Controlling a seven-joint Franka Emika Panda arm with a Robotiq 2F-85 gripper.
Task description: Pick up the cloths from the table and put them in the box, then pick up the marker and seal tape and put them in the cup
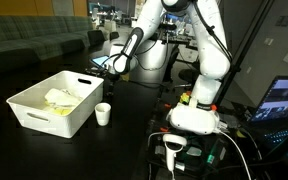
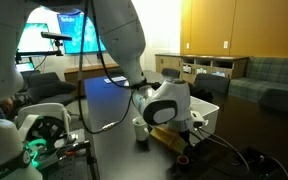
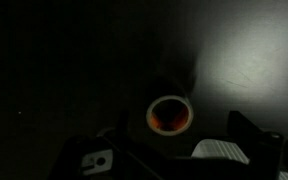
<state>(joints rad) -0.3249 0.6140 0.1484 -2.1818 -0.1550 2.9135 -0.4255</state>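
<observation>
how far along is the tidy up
Done: the yellow and white fabric cloths lie in the large white plastic bin. In hand: nothing; the open end effector hovers over the brownish tape roll. Left: tape and marker into the small white cup; marker not visible.

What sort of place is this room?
Probably an office or lab lounge: a dark green upholstered sofa, a large glowing blue screen and light wooden wall cabinets suggest it.
</observation>
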